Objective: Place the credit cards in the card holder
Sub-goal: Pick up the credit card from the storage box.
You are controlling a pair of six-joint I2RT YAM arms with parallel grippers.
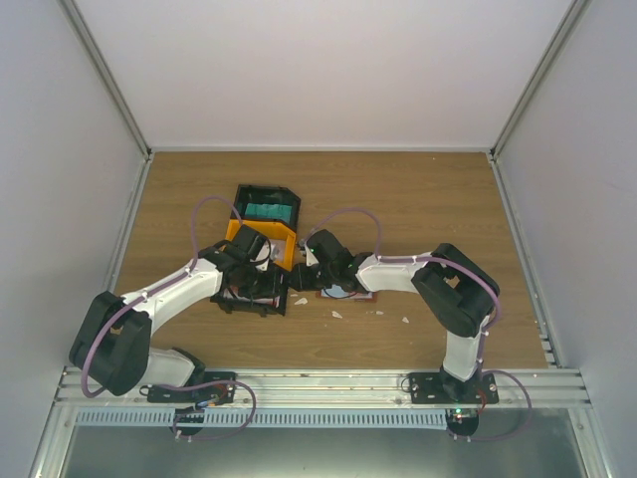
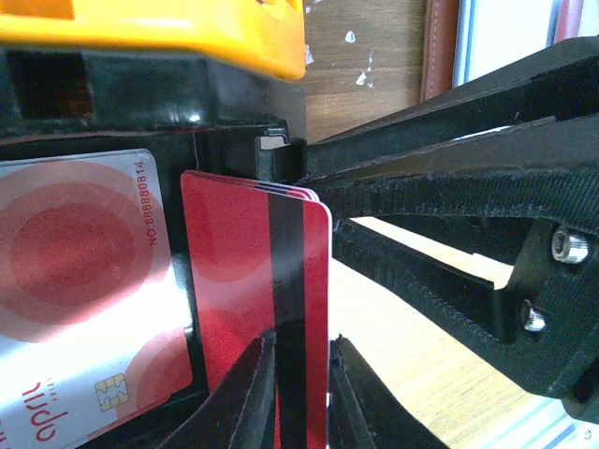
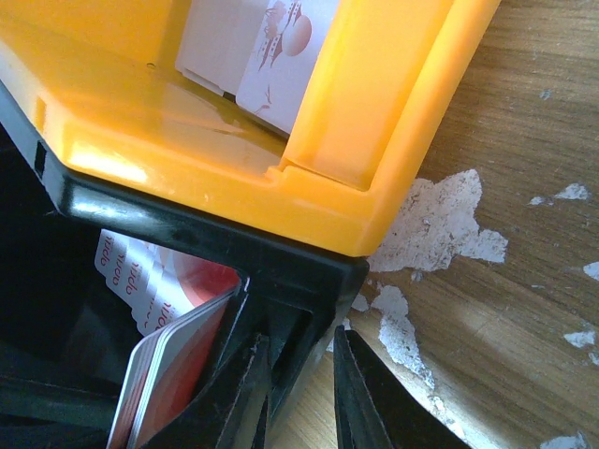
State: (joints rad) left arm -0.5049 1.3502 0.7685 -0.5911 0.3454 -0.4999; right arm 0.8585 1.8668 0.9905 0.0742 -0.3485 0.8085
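left hand (image 2: 301, 351): part open around a thin stack of red credit cards (image 2: 243, 271). the cards stand on edge, black stripe facing the wrist camera, raised above the floor of the black bin (image 2: 234, 126). the fingers are at the upper edge.

right hand (image 3: 298, 355): fingers part shut. it sits at the bin's corner, just beside the red stack and pointing toward it. whether one finger touches the bin's corner cannot be told from these views.

other cards: a red-and-white card (image 2: 84, 281) lies flat in the black bin, beside the red stack. the yellow bin (image 2: 187, 37) butts against the black bin and holds pale cards (image 3: 271, 47).

card holder (image 2: 440, 47): on the bench (image 2: 365, 94), apart from both bins, under the right arm in the overhead view. only a reddish-brown strip of it shows. no card is in it that i can see.

stage, as judged: cards about to be gripped, not yet picked. holding them upright by one edge suits sliding them into a pocket.

risk: the stack may fan or slip if the left hand closes off-centre.
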